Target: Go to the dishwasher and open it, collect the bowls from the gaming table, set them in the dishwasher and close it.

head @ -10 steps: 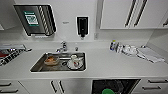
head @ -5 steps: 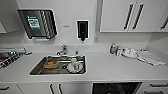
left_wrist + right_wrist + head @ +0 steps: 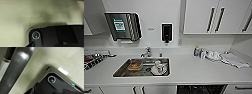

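Camera lower: one dishwasher (image 3: 201,89) (open)

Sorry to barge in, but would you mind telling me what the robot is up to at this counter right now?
It is facing a white kitchen counter and handling nothing at the moment. The sink holds a brownish dish and a white cup. Below the counter edge, right of the sink, shows the dark top of the dishwasher, which looks open. A cloth lies at the counter's right end.
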Controlling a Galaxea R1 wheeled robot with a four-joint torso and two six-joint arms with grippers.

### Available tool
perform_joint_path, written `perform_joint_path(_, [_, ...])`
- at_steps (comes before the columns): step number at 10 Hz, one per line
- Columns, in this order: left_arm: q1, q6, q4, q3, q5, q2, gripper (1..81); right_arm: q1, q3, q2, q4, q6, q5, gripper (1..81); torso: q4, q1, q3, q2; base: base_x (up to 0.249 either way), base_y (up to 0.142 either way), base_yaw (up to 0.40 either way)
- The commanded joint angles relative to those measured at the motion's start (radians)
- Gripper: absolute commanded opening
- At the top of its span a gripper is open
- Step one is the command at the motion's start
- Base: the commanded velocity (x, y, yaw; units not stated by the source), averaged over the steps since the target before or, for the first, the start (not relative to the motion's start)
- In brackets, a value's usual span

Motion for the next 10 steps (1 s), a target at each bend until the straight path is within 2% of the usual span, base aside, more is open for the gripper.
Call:
perform_joint_path(1, [-0.041, -0.002, 0.000, -0.009, 0.042, -0.015, 81.1, 0.062, -0.024, -0.024, 0.177, 0.005, -0.059, 81.1, 0.000, -0.001, 0.000, 0.002, 0.000, 0.000, 0.000])
perform_joint_path(4, [-0.038, -0.002, 0.000, -0.009, 0.043, -0.019, 81.1, 0.077, -0.007, -0.022, 0.299, 0.005, -0.060, 81.1, 0.000, 0.003, 0.000, -0.005, 0.000, 0.000, 0.000])
perform_joint_path(7, [-0.032, -0.002, 0.000, -0.009, 0.045, -0.025, 81.1, 0.136, 0.010, -0.025, 0.394, 0.005, -0.071, 81.1, 0.000, 0.003, 0.000, -0.005, 0.000, 0.000, 0.000])
perform_joint_path(10, [-0.024, -0.002, 0.000, -0.009, 0.043, -0.037, 81.1, 0.214, 0.091, -0.025, 0.409, 0.005, -0.071, 81.1, 0.000, 0.003, 0.000, -0.005, 0.000, 0.000, 0.000])
